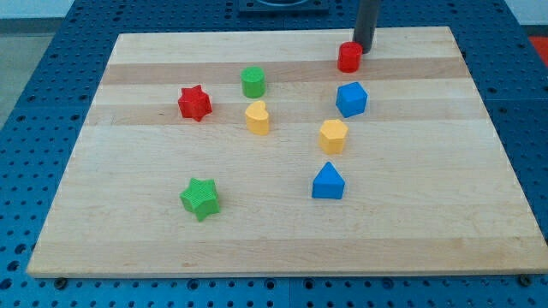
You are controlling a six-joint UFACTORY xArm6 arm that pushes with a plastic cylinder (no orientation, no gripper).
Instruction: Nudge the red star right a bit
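The red star lies on the wooden board in its upper left part. My tip is near the view's top, right of centre, just above and right of a red cylinder and close to it or touching it. The tip is far to the right of the red star, with the green cylinder between them.
A yellow block sits right of the red star, below the green cylinder. A blue block, a yellow hexagon block and a blue house-shaped block stand right of centre. A green star lies lower left.
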